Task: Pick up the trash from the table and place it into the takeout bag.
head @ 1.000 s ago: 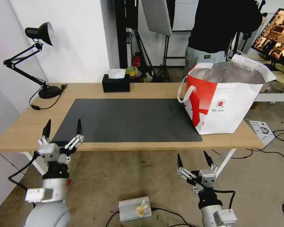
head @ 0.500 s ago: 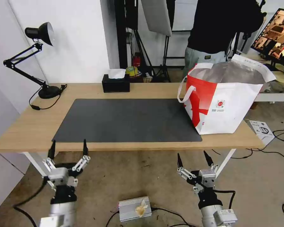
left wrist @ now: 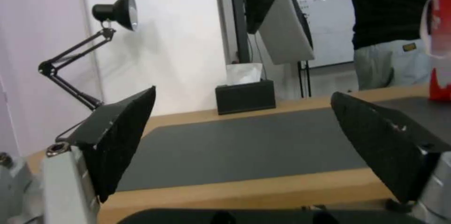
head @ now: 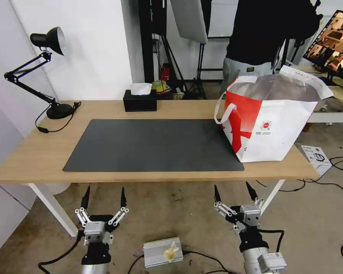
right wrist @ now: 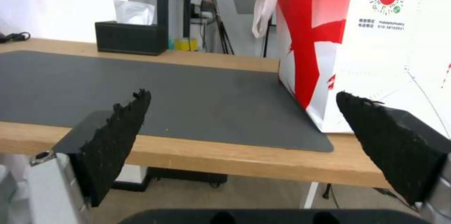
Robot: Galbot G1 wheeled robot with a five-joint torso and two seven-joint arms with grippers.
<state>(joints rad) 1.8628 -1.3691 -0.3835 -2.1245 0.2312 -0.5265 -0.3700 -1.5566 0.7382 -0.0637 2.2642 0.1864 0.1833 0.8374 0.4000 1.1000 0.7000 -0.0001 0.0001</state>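
Flanking empty floor below one table (head: 38,152): two hands, left hand (head: 103,198) and right hand (head: 232,193), both spread; one takeout bag (head: 278,133)

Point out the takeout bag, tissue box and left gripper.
takeout bag (head: 282,129), head view, on its white front panel.
tissue box (head: 140,102), head view, on its black front face.
left gripper (head: 103,195), head view, midway between its open fingertips, below the table edge.

Light-wood table (head: 34,152), dark grey mat (head: 152,146), takeout bag (head: 278,121) at right, black tissue box (head: 140,101), desk lamp (head: 45,72)
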